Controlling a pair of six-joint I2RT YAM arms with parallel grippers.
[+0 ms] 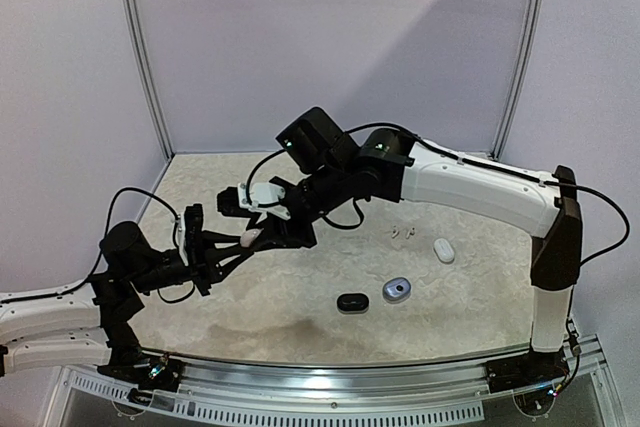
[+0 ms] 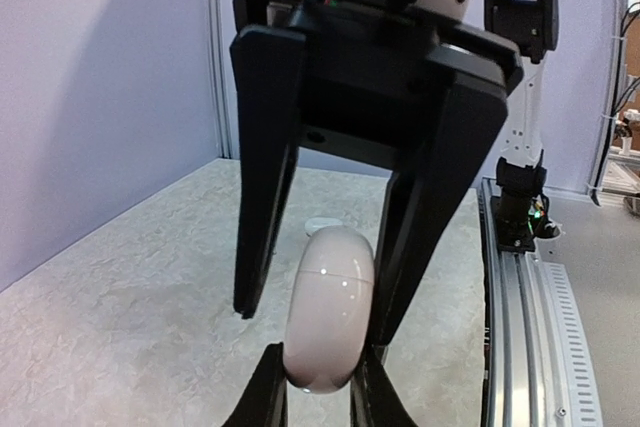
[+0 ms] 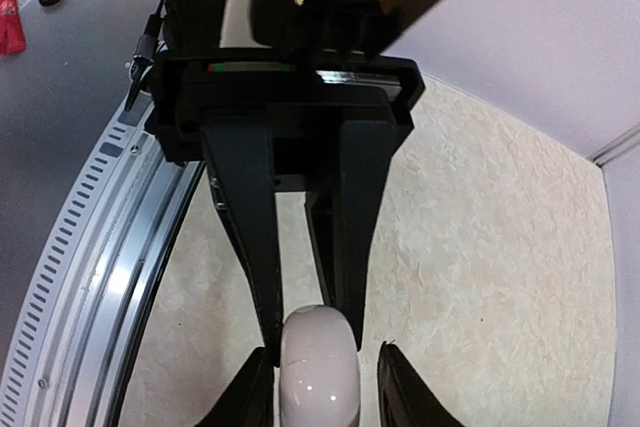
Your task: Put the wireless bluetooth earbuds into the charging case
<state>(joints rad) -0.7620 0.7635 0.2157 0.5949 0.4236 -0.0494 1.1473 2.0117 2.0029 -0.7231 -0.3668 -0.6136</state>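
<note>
While you look down from the top camera, take the middle of the table (image 1: pixel 300 332) as your clock centre. The charging case (image 2: pixel 330 297), a pale, glossy oval, sits at about 9 o'clock, lifted off the surface where the two arms meet.

Your left gripper (image 2: pixel 318 392) is pinching that case. In the left wrist view its two fingertips (image 2: pixel 268 392) press against the lower sides of the case, which stands on end with a thin seam line across it.

Your right gripper (image 3: pixel 322 392) faces the left one and straddles the same case with its pincer spread. In its own wrist view you see a sliver of space between each finger and the case. From the left wrist view, its finger at 9 o'clock of the case (image 2: pixel 265 177) stands clearly apart, while the one at 3 o'clock runs just beside the case; you cannot tell whether it touches.

The wireless bluetooth earbuds (image 1: pixel 400 233) that you can make out are two tiny pale specks lying on the table at about 2 o'clock, well apart from the held case. A white case (image 1: pixel 445 249) lies at 3 o'clock, a grey-blue case (image 1: pixel 397 290) at 4 o'clock and a black case (image 1: pixel 352 301) at 6 o'clock, all closed as far as you can see.
</note>
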